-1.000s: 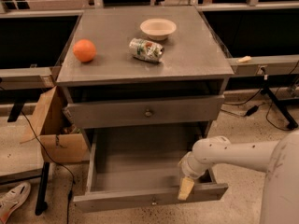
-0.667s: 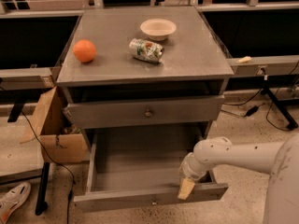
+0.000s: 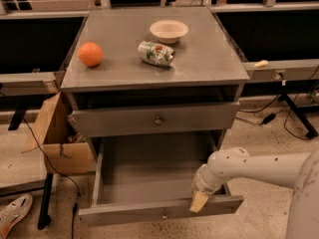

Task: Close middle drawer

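The middle drawer (image 3: 149, 180) stands pulled well out of the cabinet (image 3: 209, 59), lowest of 3 tiers. It looks rigid and fairly heavy, running on slides, so a flat push on its front near the knob (image 3: 164, 215) should do, with no grip needed. The tool (image 3: 199, 201) sits at the front's top edge, right of the knob. Whether it is spread or pressed together I cannot tell.

Pincer (image 3: 198, 202) at front of middle drawer (image 3: 129, 214) — (right side).
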`<state>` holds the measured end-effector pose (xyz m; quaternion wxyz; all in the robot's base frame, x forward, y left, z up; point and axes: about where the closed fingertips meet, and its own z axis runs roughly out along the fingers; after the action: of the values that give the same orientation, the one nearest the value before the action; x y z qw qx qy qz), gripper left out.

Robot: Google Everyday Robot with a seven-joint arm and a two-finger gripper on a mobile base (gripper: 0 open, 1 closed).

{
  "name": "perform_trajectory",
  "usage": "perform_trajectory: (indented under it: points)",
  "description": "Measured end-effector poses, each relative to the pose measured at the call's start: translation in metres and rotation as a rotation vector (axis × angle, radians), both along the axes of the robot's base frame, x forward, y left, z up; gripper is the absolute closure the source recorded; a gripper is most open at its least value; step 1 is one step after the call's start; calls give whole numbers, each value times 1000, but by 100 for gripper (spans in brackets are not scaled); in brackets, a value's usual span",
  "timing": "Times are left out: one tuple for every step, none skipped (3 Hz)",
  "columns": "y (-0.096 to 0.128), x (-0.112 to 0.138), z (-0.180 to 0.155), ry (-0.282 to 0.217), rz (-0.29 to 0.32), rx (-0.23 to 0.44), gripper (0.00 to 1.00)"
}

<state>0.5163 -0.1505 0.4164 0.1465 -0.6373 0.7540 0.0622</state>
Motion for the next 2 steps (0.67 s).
perform_trajectory:
  points:
    - [-1, -5, 2, 0, 0, 0, 100]
    - [-2, -10, 4, 0, 0, 0, 100]
